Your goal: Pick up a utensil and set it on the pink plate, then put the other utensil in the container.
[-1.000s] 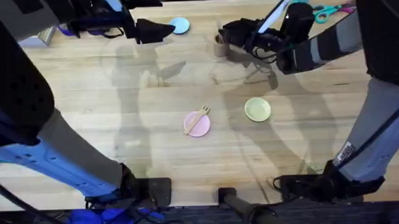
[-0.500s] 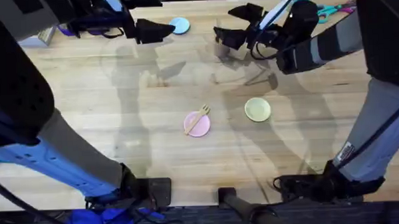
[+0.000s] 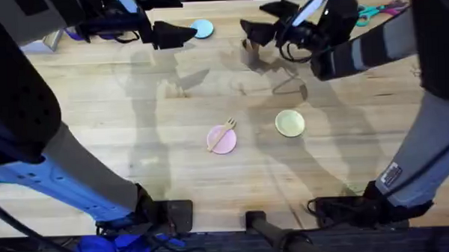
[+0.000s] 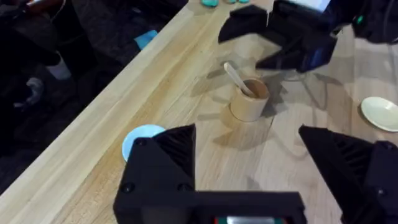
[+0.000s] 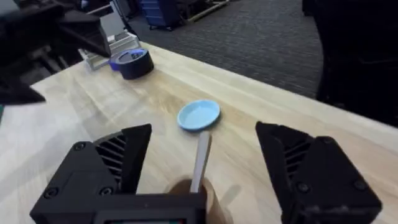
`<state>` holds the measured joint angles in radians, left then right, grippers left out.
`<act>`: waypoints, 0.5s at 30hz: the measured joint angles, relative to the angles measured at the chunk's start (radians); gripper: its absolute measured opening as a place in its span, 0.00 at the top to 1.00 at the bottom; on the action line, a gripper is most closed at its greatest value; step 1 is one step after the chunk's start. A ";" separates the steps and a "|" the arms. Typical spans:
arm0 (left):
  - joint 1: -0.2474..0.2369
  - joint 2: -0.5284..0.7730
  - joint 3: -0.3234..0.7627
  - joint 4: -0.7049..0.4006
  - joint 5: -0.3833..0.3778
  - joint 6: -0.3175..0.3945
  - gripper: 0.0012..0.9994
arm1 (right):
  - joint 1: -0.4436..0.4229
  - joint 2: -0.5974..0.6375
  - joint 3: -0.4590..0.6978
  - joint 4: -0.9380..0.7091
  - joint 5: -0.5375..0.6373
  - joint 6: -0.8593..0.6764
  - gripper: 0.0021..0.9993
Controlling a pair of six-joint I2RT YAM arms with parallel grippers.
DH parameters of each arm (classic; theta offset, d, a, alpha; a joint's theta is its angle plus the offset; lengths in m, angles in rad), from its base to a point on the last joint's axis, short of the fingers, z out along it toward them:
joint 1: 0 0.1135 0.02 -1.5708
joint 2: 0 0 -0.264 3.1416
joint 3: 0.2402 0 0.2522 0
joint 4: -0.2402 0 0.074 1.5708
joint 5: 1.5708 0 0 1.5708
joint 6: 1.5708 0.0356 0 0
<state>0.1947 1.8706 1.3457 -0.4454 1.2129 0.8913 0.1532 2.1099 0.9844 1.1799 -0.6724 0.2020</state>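
The pink plate (image 3: 222, 141) lies mid-table with the wooden fork (image 3: 224, 130) resting across it. At the far edge stands the brown container (image 4: 249, 102) (image 3: 247, 53), and the wooden spoon (image 4: 237, 79) (image 5: 201, 162) leans inside it, handle up. My right gripper (image 3: 257, 18) (image 5: 202, 171) hovers open just above the container, and the spoon handle rises between its spread fingers without touching them. My left gripper (image 3: 178, 32) (image 4: 249, 165) is open and empty, left of the container near the far edge.
A pale green dish (image 3: 289, 123) sits right of the pink plate. A light blue disc (image 3: 201, 28) lies by the left gripper. A blue tape roll (image 5: 132, 63) and teal scissors (image 3: 370, 13) rest along the far edge.
The right gripper opened over the container and lifted back a little, leaving the spoon standing in it. The left arm, fork and plate stayed put.
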 joint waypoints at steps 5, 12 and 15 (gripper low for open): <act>0.000 0.000 0.000 0.000 0.000 0.000 0.01 | 0.000 -0.107 0.000 -0.161 0.065 -0.017 0.00; 0.000 0.000 0.000 0.000 0.000 0.000 0.01 | 0.000 -0.262 0.000 -0.476 0.185 -0.055 0.00; 0.000 0.000 0.000 0.000 0.000 -0.002 0.01 | 0.000 -0.339 0.000 -0.586 0.218 -0.075 0.00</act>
<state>0.1947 1.8706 1.3457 -0.4458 1.2125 0.8895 0.1532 1.7711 0.9844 0.5938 -0.4547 0.1272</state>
